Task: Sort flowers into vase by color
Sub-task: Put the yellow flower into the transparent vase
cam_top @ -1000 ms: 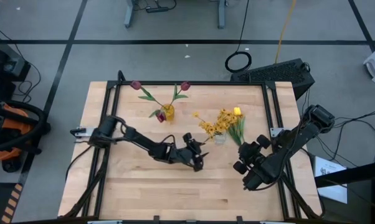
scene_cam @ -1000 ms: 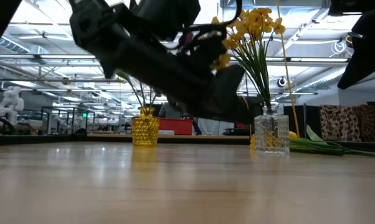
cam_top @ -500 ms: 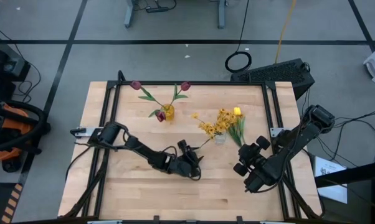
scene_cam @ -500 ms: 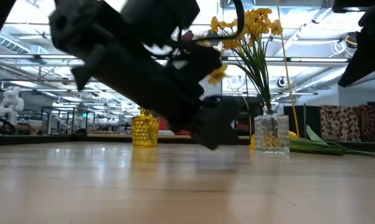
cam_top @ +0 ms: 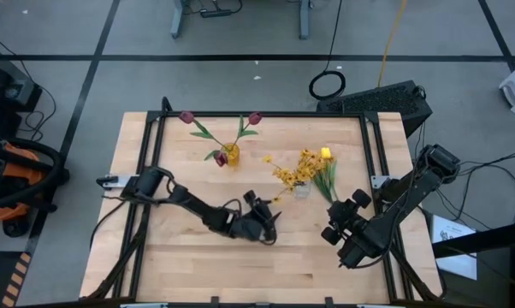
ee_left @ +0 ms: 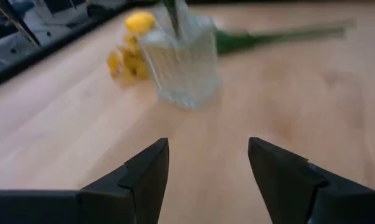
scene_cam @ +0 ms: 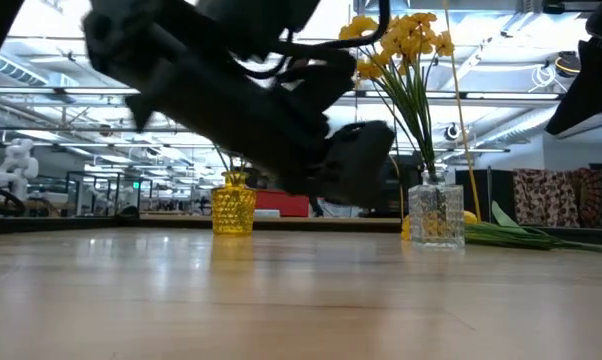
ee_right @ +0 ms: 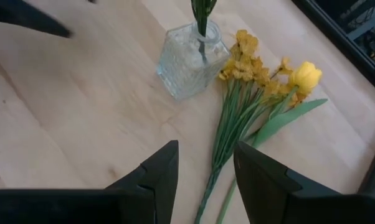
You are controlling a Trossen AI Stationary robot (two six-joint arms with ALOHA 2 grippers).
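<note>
Yellow glass makes up one small vase [cam_top: 231, 155], which stands toward the far edge of the wooden table [cam_top: 180, 257], and three dark-red tulips [cam_top: 186, 117] stick out of it on thin green stems. A clear glass vase [cam_top: 302, 191] stands near the middle of the table, closer to the right edge, and a spray of small yellow blossoms [cam_top: 293, 169] rises from it. Just beside the clear vase, on its right, more flowers lie flat on the wood: a yellow tulip [ee_right: 307, 75] and another bunch of little yellow blossoms [ee_right: 250, 67], with their green stems pointing toward the near edge. The left claw [cam_top: 263, 229] hangs low over the middle of the table, a little nearer the front edge than the clear vase. Its two dark fingers [ee_left: 147, 171] stand apart and nothing is between them. The right claw [cam_top: 333, 231] waits near the right edge of the table, close to the lying flowers. Its fingers [ee_right: 159, 174] are also apart, with only bare wood and green stems showing in the gap, and it has hold of nothing.
</note>
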